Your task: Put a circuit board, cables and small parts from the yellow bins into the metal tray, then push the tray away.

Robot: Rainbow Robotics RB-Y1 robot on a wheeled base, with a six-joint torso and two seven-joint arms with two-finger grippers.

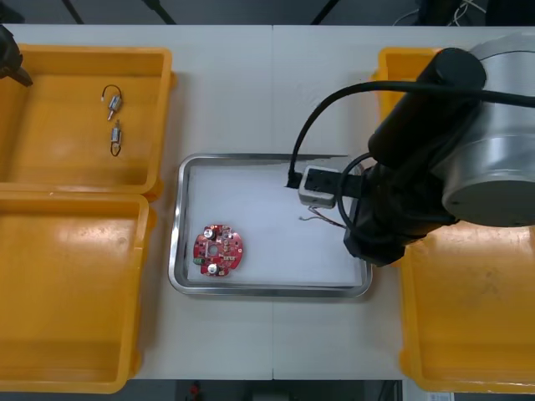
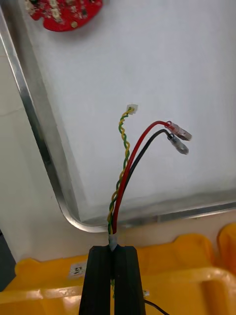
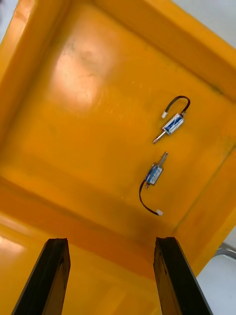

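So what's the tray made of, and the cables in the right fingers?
The tray looks like metal: shiny silvery rim, matte white inside. The cables, pinched by the right fingers near the tray's corner, seem plastic-coated wire: smooth coloured sleeves.

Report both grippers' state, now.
Left gripper: open, over a bin.
Right gripper: shut on cables, at the tray edge.
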